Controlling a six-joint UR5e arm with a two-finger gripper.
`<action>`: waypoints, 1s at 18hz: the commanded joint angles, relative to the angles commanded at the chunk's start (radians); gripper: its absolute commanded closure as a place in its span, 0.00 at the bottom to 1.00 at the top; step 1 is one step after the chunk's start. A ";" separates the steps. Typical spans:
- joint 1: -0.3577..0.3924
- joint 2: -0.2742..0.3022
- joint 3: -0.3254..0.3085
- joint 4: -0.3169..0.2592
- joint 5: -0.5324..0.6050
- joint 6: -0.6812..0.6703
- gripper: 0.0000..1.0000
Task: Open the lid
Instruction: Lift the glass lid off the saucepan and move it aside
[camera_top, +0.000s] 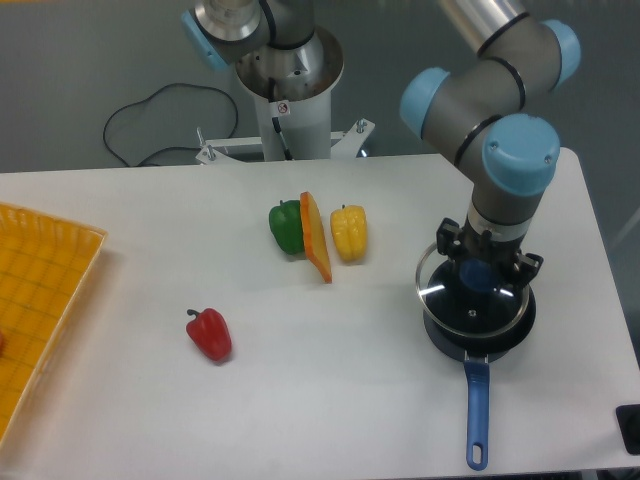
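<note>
The lid (452, 306), a clear glass disc with a thin metal rim, hangs just above the dark blue saucepan (503, 338) at the right of the table. It sits a little left of the pan's centre. Its blue knob (478, 276) shows between the fingers of my gripper (482, 270), which points straight down and is shut on it. The saucepan's long blue handle (477, 410) points toward the table's front edge.
A green pepper (285, 226), an orange slice (316, 238) and a yellow pepper (349, 232) stand together mid-table. A red pepper (209, 333) lies front left. A yellow tray (40, 300) sits at the left edge. The robot base (285, 80) stands at the back.
</note>
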 joint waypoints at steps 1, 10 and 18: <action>-0.008 0.006 0.000 -0.014 0.003 0.000 0.38; -0.051 0.060 -0.049 -0.072 0.009 -0.003 0.38; -0.051 0.080 -0.063 -0.074 0.003 -0.005 0.37</action>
